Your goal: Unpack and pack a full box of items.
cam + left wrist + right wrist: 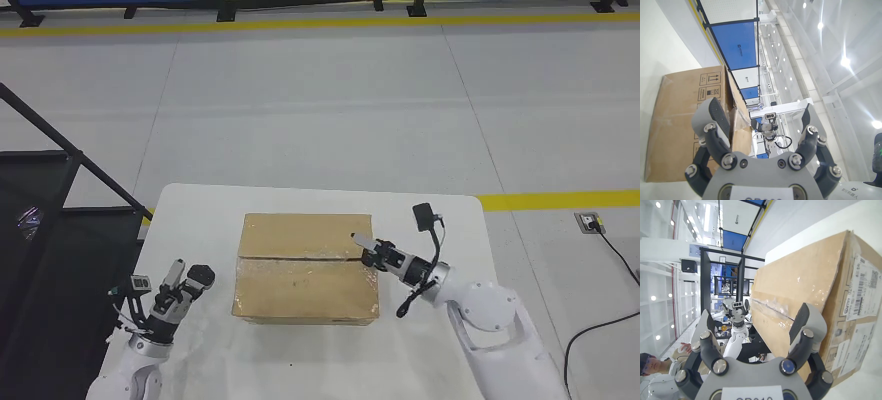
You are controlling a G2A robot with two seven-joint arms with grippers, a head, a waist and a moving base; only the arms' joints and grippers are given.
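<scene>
Contents of the cardboard box (305, 280) are hidden: flaps closed, wrinkled clear tape along the seam (printed labels on one end). It sits mid-way on the white table (300, 365). Right gripper (362, 248) is spread wide at the box's right end, contact unclear. Left gripper (190, 272) is spread wide and empty, apart from the box's left side. Grey floor (330, 100) with yellow lines.

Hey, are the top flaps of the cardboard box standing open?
No, the cardboard box has both top flaps lying flat, meeting along its middle seam.
</scene>
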